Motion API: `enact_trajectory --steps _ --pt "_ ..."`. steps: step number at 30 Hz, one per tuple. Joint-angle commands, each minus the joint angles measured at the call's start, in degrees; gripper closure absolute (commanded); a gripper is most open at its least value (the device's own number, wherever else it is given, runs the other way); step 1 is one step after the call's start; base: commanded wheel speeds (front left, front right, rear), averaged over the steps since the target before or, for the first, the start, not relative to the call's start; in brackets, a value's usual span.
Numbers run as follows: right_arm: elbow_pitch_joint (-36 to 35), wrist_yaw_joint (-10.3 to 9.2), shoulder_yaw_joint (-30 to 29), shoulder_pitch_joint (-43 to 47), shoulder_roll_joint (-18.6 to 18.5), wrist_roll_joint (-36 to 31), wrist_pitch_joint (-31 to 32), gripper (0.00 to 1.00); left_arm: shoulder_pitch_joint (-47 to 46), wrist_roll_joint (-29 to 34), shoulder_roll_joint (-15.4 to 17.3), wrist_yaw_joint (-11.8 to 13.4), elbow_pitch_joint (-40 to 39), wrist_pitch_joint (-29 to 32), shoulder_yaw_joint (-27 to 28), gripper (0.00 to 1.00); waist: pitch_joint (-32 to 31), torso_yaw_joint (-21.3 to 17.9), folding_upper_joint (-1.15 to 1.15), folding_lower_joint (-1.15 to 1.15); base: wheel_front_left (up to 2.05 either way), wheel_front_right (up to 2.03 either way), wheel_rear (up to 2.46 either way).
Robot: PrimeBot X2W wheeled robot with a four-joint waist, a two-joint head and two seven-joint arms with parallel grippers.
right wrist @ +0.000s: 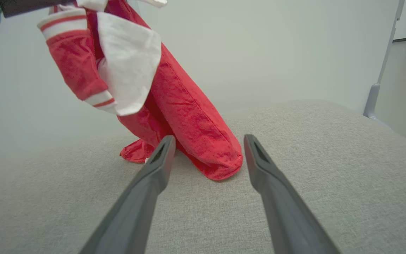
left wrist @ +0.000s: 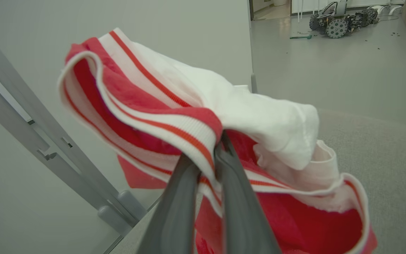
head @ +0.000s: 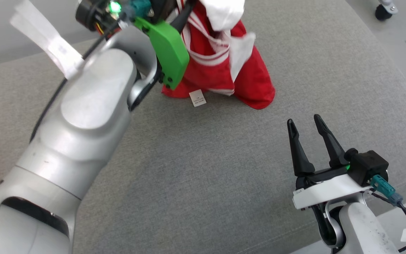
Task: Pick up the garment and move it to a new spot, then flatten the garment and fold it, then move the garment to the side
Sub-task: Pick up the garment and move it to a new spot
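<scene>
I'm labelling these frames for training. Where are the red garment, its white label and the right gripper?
red garment (head: 256, 84): head view, on its red lower fold.
white label (head: 197, 98): head view, middle of the label.
right gripper (head: 303, 120): head view, midway between the tips of its open fingers.

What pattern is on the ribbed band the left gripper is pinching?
The band is white with thin red stripes; the left wrist view shows it best.
</scene>
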Motion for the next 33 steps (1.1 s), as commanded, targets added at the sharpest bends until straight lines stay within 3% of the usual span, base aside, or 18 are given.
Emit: enact_trajectory --steps 1,7,12,13,14,17,21,26,33 --pt "-0.3 0.01 0.1 -0.9 0.1 0.3 0.0 0.00 2.0 0.6 -0.1 0.2 1.9 -1.0 -0.8 1.00 4.9 -4.6 -0.01 0.00 0.00 0.00 0.00" --pt "-0.4 0.01 0.0 -1.5 0.1 0.7 0.0 0.00 8.3 -1.6 -3.0 0.1 11.1 -6.5 -2.0 1.00 7.2 -5.1 -0.01 0.00 0.00 0.00 0.00" --pt "-0.2 0.01 -0.3 -0.7 0.1 -1.3 0.0 0.00 10.0 -2.2 -4.8 0.2 14.9 -11.6 -3.9 1.00 6.5 -2.7 -0.01 0.00 0.00 0.00 0.00" --pt "0.0 0.01 -0.3 -0.5 0.0 -1.6 0.0 0.00 9.9 -2.4 -5.0 0.2 15.3 -12.2 -4.0 0.55 6.1 -2.1 -0.01 0.00 0.00 0.00 0.00" --pt "0.1 0.01 -0.7 -0.3 0.0 -1.9 0.0 0.00 10.0 -2.9 -5.5 0.3 15.5 -13.0 -3.9 0.00 5.4 -1.2 -0.01 0.00 0.00 0.00 0.00" --pt "0.3 0.01 -0.9 0.3 0.0 -2.8 0.0 0.00 10.4 -3.1 -6.0 0.3 15.0 -14.6 -4.4 0.00 3.3 1.1 -0.01 0.00 0.00 0.00 0.00" --pt "-0.1 0.01 -1.6 1.9 0.0 -4.2 0.0 0.00 13.0 -3.4 -6.0 3.6 13.1 -16.1 -2.8 0.00 -0.7 4.4 -0.01 0.00 0.00 0.00 0.00" --pt "-0.3 0.01 -3.1 4.8 0.0 -5.2 0.0 0.00 22.4 -0.9 -4.5 9.4 2.1 -16.2 4.2 0.00 -6.3 9.4 -0.01 0.00 0.00 0.00 0.00" --pt "-1.4 0.01 -3.7 9.4 0.0 -6.4 0.0 0.00 42.3 6.1 -2.0 13.2 -15.6 -16.1 17.5 0.00 -11.8 15.0 -0.01 0.00 0.00 0.00 0.00"
